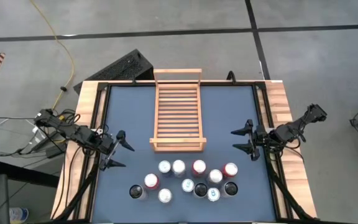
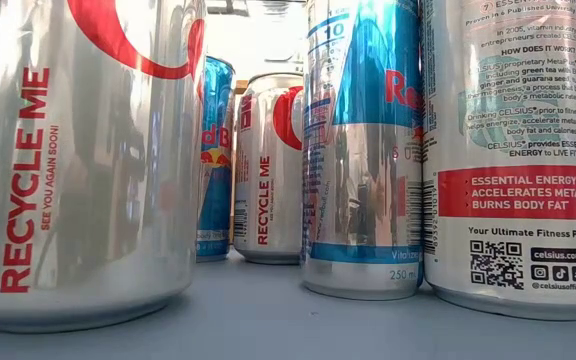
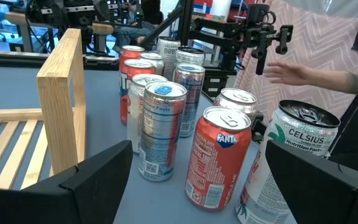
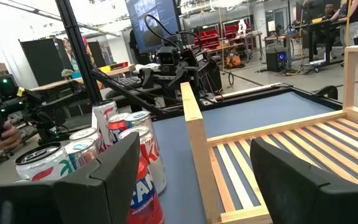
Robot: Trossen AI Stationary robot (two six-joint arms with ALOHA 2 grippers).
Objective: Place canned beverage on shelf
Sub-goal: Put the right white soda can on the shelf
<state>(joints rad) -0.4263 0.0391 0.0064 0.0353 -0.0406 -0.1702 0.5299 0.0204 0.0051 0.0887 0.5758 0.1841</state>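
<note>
The shelf (image 1: 178, 111) is lying flat on the blue counter (image 1: 129, 112), toward the far edge and midway between the two arms, with nothing sitting on its slats. A cluster of cans (image 1: 188, 179) is standing upright at the near side of the counter, just in front of the shelf's near rail and apart from it.

The left gripper (image 1: 118, 149) is hovering over the counter's left side, level with the shelf's near end, its fingers standing wide apart and holding nothing. From its wrist camera an orange Fanta can (image 3: 218, 157) is standing nearest between the fingers, with a blue-topped can (image 3: 162, 129) beside it and a white Celsius can (image 3: 284, 158) on the other side; the shelf's end rail is rising at the edge of that view.

The right gripper (image 1: 243, 140) is hovering over the right side, also near the shelf's near end, its fingers spread and empty.

A person's hand (image 3: 291, 73) is showing beyond the cans, reaching out near the far arm.
</note>
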